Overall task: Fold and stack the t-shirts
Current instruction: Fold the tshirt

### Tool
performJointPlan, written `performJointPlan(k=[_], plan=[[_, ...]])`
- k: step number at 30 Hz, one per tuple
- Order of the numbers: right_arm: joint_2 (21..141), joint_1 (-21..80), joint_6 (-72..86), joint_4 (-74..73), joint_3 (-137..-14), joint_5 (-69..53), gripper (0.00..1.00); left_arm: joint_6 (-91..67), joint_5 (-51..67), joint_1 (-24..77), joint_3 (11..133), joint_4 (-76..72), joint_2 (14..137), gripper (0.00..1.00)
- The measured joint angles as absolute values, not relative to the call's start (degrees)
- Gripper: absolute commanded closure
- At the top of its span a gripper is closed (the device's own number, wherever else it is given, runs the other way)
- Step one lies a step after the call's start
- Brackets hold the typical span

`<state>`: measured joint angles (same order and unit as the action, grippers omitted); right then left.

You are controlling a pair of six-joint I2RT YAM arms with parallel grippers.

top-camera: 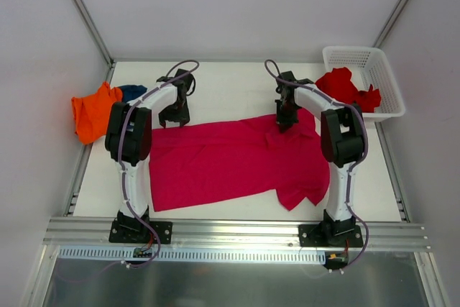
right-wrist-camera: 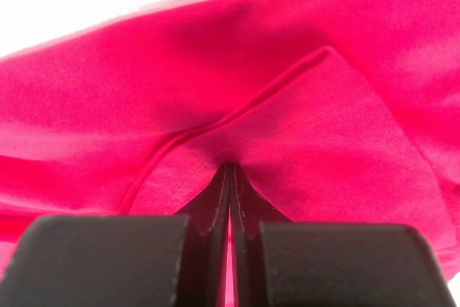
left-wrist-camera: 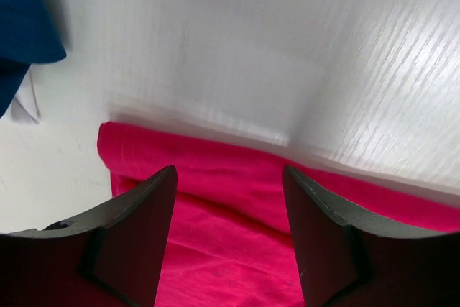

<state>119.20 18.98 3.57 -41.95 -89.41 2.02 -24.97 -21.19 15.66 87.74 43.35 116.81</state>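
Note:
A magenta-pink t-shirt lies spread across the middle of the table. My right gripper is shut on the cloth near its far right edge; the right wrist view shows the fabric pinched between the closed fingers. Over the shirt's far left corner hovers my left gripper, open, with the pink cloth lying between its fingers and nothing gripped. An orange t-shirt and a navy blue one lie bunched at the far left. A bright red t-shirt hangs over the basket's rim.
A white mesh basket stands at the far right corner. Metal frame rails run along the table's left and right sides, with white walls behind. A corner of the navy shirt shows at the left wrist view's upper left.

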Motion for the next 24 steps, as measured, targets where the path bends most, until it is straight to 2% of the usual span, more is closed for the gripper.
performJointPlan(k=[14, 18, 24], plan=[[132.33, 13.17, 3.09, -48.49, -111.07, -3.62, 1.0, -22.81, -15.51, 10.44, 101.93, 45.04, 127.07, 0.5], [130.34, 12.36, 1.43, -44.93, -107.31, -6.48, 1.0, -23.03, -15.64, 10.39, 101.89, 45.65, 126.87, 0.5], [118.34, 13.58, -0.19, -39.48, -95.5, -12.36, 0.99, -23.97, -18.76, 11.66, 98.65, 46.63, 120.03, 0.5]])
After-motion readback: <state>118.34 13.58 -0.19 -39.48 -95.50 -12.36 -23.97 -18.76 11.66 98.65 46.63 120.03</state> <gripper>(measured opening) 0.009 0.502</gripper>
